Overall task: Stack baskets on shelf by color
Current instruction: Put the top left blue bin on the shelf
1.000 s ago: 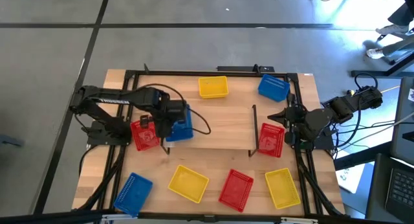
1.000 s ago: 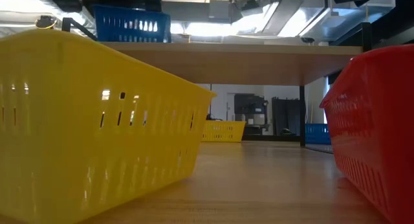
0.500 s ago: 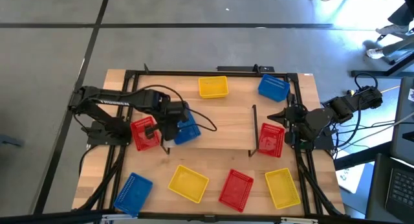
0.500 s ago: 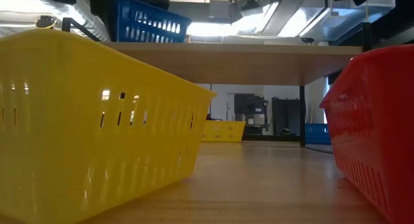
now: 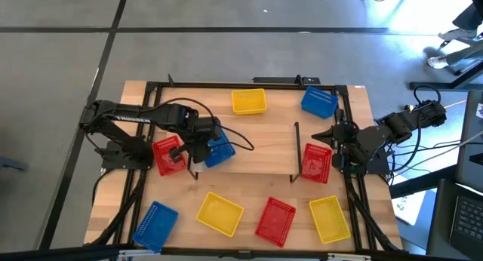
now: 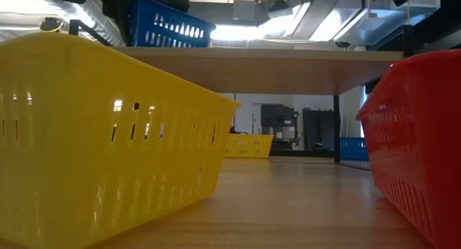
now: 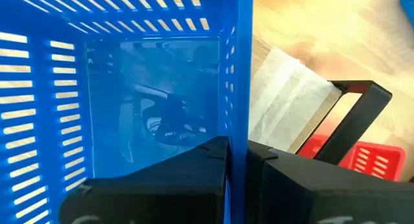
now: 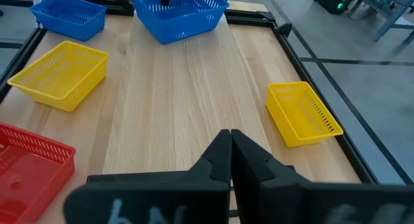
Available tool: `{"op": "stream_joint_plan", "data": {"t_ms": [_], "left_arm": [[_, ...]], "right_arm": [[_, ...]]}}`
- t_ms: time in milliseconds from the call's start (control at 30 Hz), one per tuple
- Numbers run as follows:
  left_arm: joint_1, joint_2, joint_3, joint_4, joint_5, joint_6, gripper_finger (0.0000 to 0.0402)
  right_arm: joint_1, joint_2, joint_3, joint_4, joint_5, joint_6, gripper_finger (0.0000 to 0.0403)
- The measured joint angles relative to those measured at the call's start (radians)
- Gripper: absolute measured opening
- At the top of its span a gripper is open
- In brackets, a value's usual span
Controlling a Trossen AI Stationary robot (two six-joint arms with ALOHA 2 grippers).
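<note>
Overhead, I see the shelf (image 5: 256,148) mid-tabletop, the left gripper (image 5: 205,140) holding a blue basket (image 5: 219,150) at its left end. My left wrist view confirms jaws clamping its wall; right gripper (image 8: 230,141) jaws closed, empty.

Wooden desk (image 5: 249,204) seen with black frame; shelf (image 5: 256,144) at centre. Yellow baskets (image 5: 219,213), red baskets (image 5: 275,219), blue baskets (image 5: 155,222) scattered on desk.

1 blue basket (image 5: 219,151) tilted over the shelf (image 5: 256,144) left end, 8 baskets scattered around it
</note>
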Motion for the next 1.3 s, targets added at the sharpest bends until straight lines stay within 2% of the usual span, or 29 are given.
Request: {"op": "stream_joint_plan", "data": {"t_ms": [233, 600, 833, 1033, 1300], "left_arm": [[0.003, 0.0, 0.0, 0.006, 0.053, -0.03, 0.0002], [0.006, 0.0, 0.0, 0.006, 0.056, -0.02, 0.0054], [0.018, -0.04, 0.01, -0.03, -0.006, 0.023, 0.005], [0.018, -0.073, 0.076, -0.091, -0.015, 0.021, 0.0049], [0.062, -0.097, 0.204, -0.003, -0.068, -0.039, 0.0049]], "right_arm": [[0.0, 0.0, 0.0, 0.0, 0.0, 0.003, 0.0], [0.0, 0.0, 0.0, 0.0, 0.0, 0.004, 0.0], [0.0, 0.0, 0.0, 0.01, -0.027, 0.004, 0.0], [0.0, 0.0, 0.0, 0.015, -0.026, 0.002, 0.0], [0.0, 0.0, 0.0, 0.044, -0.025, -0.004, 0.0]]}}
